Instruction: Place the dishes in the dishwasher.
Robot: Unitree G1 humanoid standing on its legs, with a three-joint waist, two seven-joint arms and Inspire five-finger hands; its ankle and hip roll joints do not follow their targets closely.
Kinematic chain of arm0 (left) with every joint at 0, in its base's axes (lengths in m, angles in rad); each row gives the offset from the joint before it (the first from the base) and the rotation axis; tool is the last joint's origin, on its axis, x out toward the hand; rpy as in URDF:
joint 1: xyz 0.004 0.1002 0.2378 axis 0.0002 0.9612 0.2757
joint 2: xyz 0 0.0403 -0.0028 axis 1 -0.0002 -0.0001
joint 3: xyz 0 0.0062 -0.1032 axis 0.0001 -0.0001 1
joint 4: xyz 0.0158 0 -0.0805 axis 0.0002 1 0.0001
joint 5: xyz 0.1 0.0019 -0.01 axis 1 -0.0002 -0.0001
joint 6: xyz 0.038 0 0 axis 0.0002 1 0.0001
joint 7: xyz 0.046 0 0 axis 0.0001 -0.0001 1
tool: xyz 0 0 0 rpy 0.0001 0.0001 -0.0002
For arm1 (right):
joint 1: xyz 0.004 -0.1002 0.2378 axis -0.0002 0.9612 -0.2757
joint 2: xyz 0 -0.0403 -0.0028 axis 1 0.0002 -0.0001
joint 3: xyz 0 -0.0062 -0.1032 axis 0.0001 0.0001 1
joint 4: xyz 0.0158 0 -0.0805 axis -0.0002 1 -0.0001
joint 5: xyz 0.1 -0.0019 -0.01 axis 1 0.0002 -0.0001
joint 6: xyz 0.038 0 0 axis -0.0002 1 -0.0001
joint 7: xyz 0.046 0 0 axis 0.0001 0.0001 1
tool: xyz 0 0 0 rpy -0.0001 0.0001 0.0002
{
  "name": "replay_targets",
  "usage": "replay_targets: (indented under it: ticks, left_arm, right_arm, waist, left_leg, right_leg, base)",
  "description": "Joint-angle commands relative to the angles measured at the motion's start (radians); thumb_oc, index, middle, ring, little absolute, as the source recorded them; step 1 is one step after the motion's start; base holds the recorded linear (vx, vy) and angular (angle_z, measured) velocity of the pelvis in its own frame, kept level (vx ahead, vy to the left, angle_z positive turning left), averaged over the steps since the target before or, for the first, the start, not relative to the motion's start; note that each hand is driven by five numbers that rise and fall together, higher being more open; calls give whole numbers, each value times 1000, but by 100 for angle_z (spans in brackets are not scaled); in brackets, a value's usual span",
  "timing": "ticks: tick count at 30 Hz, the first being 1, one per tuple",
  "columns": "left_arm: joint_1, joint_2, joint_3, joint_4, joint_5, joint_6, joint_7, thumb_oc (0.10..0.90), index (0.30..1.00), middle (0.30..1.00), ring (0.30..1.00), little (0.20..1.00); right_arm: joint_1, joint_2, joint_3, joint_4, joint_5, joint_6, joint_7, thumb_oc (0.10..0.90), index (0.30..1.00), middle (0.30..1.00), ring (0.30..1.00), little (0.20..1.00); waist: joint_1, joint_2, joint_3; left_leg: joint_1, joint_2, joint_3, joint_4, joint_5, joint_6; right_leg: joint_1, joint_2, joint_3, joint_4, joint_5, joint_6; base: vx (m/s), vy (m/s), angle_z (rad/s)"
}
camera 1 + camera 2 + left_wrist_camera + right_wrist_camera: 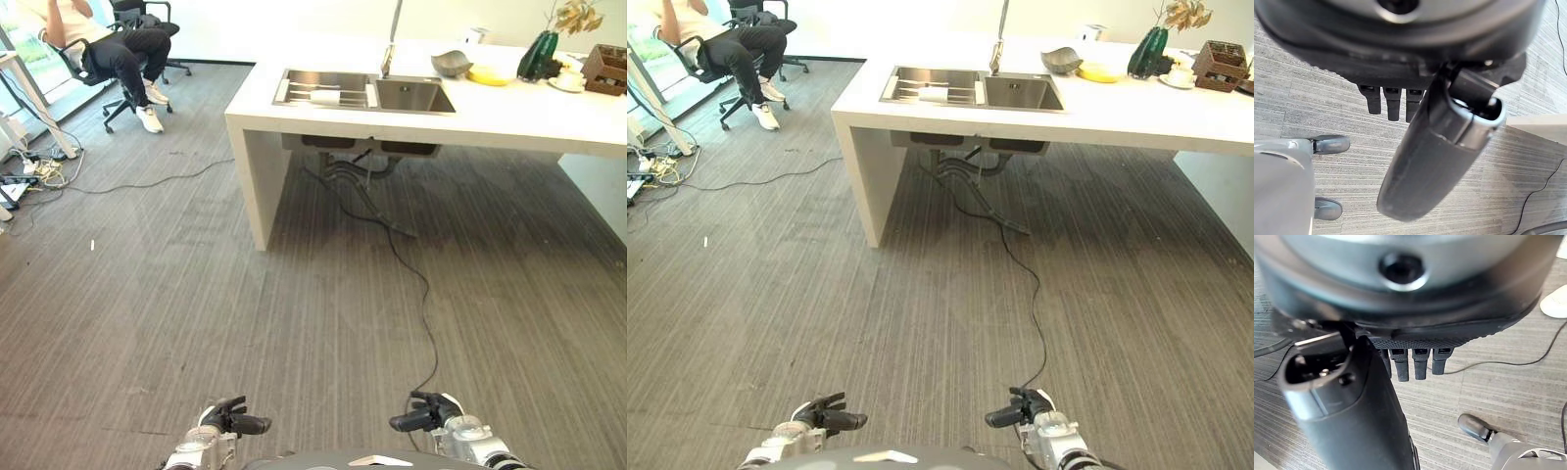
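Both dark robot hands, left (233, 421) and right (428, 412), are hanging relaxed and empty over the grey floor. Farther off, the grey bowl (451, 64) and yellow dish (488, 74) are sitting on the white tabletop (509, 113), probably rigid, slippery, breakable; rims are offering the grip.

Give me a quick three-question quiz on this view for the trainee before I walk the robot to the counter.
1. True or false: the left hand holds a dish.
2. What is set into the white counter, at its left end?
3. The grey bowl stands: A) on the floor B) in the sink C) on the counter right of the tap

Key: 1 false, both it and the right hand hold nothing. 2 a double sink. 3 C.
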Motion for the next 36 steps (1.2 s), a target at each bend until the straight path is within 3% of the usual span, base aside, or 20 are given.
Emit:
replay_targets:
  ticks: [1, 15, 23, 28, 29, 30, 33, 36]
  left_arm:
    - [-107, -20, -52, 33, 28, -35, -7, 800, 900, 900, 900, 900]
    - [-107, -35, -44, 77, 29, -32, -12, 800, 900, 900, 900, 900]
    - [-111, -45, -47, 61, 25, -35, 5, 800, 900, 900, 900, 900]
    - [-141, -31, -68, -15, -4, -37, 20, 800, 900, 900, 900, 900]
    - [-162, -22, -78, -60, -35, -36, 30, 800, 900, 900, 900, 900]
    - [-163, -21, -78, -61, -35, -36, 30, 800, 900, 900, 900, 900]
    - [-184, -15, -81, -141, -105, -33, 38, 800, 900, 900, 900, 900]
    - [-182, -12, -71, -155, -126, -36, 45, 800, 900, 900, 900, 900]
  right_arm:
    - [-76, -69, -4, -2, -21, -29, -1, 800, 900, 900, 900, 900]
    - [-58, -57, -20, 64, -21, -22, 2, 800, 900, 900, 900, 900]
    - [-57, -42, -42, -5, 22, -34, -15, 800, 900, 900, 900, 900]
    - [-103, -56, -26, -43, 15, -28, -13, 800, 900, 900, 900, 900]
    - [-128, -62, -25, -55, 21, -23, -18, 800, 900, 900, 900, 900]
    - [-128, -62, -25, -54, 21, -23, -18, 800, 900, 900, 900, 900]
    - [-151, -56, -16, -23, 26, -12, -15, 800, 900, 900, 900, 900]
    - [-150, -52, -13, -16, 22, -6, -16, 800, 900, 900, 900, 900]
  waist:
    - [16, 39, 15]
    - [12, 37, 15]
    - [13, 28, 18]
    - [19, 38, 43]
    - [20, 48, 66]
    - [22, 46, 65]
    - [17, 54, 103]
    - [10, 45, 112]
  left_leg:
    - [-10, 41, 5, 9, -58, -69]
    - [-22, 36, 1, 9, -59, -65]
    - [-30, 18, 14, 9, -73, -46]
    - [-39, 3, 19, 9, -81, -15]
    - [-39, 0, 18, 9, -80, 2]
    - [-41, -2, 20, 9, -80, 3]
    - [14, -11, 17, 9, -100, 30]
    - [49, -13, 19, 9, -127, 23]
  right_leg:
    - [41, -69, 20, 16, -86, 125]
    - [24, -71, 18, 16, -80, 129]
    - [8, -87, 36, 18, -56, 145]
    - [-75, -127, 57, 161, -70, 163]
    - [-133, -150, 63, 272, -75, 173]
    - [-140, -152, 66, 280, -79, 174]
    - [-228, -188, 87, 505, -21, 185]
    - [-268, -187, 59, 448, -20, 166]
  base:
    - [0, 0, 0]
    - [0, 5, 0]
    - [3, 67, -2]
    - [-47, 115, -10]
    - [-76, 135, -17]
    - [-66, 147, -29]
    - [33, 122, -8]
    - [167, -20, -1]
